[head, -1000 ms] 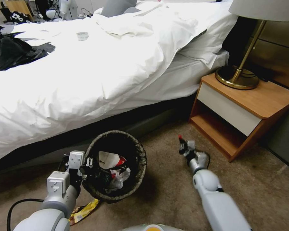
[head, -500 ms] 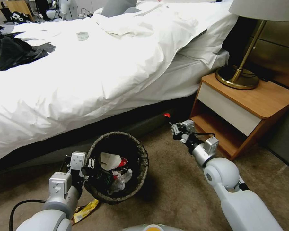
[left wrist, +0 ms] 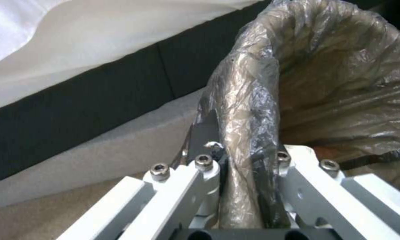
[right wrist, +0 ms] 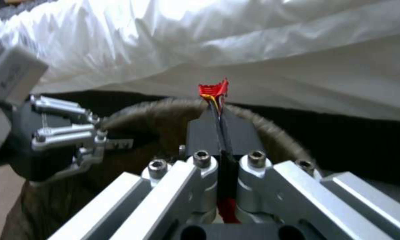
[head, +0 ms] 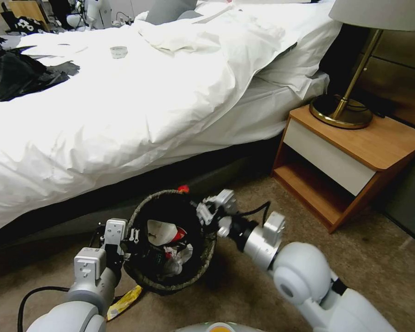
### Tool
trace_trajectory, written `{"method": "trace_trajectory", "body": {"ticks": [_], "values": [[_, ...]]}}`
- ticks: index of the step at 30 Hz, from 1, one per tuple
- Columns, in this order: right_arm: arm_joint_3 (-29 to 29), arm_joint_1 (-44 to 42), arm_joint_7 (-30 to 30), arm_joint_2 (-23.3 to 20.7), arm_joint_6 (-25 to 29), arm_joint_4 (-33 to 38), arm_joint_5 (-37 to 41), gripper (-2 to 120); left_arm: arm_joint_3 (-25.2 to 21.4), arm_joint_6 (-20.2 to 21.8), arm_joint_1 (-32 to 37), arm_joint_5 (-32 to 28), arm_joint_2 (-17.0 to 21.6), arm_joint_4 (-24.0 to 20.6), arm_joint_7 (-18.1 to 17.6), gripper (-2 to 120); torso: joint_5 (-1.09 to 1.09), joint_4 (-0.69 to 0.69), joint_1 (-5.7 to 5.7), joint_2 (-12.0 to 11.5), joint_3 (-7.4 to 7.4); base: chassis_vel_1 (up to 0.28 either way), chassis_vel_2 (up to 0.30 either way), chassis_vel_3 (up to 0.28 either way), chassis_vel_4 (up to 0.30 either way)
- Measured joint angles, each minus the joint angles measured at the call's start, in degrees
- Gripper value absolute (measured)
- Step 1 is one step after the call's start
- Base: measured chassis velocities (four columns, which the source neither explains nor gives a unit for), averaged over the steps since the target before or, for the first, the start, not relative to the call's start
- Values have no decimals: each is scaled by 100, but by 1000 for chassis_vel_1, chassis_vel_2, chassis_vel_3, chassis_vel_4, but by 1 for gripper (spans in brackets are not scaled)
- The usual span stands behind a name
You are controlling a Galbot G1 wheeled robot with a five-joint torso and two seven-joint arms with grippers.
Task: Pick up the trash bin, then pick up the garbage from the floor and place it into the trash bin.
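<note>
The left claw (left wrist: pixel 239 166) is clamped on the trash bin (head: pixel 203 258) rim; the right claw (right wrist: pixel 219 110) pinches a red wrapper (right wrist: pixel 214 90) above the bin's far edge

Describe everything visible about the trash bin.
The trash bin is small and round, lined with a crinkled dark bag folded over its rim. It sits tilted beside the bed, its mouth showing white paper and red-and-white wrappers inside. The left gripper is shut on its rim; the right gripper holds a red scrap at the far rim.
</note>
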Motion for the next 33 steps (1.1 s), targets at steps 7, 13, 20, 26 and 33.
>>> {"method": "trace_trajectory", "body": {"ticks": [7,13,20,26,33], "values": [[-291,5,106,50,-24,-120,-208,0,21,2,4,20,-21,0,-1,5,0,0,0,0,0,0,0,0,0],[-516,4,452,170,-144,-234,-494,11,73,2,0,55,-62,0,0,5,-1,0,0,0,0,0,0,0,0],[-627,11,608,256,-197,-282,-614,39,81,2,4,62,-83,0,1,5,-1,0,0,0,0,0,0,0,0],[-651,-1,623,280,-218,-282,-688,59,74,2,9,62,-83,0,2,5,0,0,0,0,0,0,0,0,0],[-654,6,623,281,-209,-284,-731,84,76,2,1,62,-83,0,4,5,0,0,0,0,0,0,0,0,0]]}}
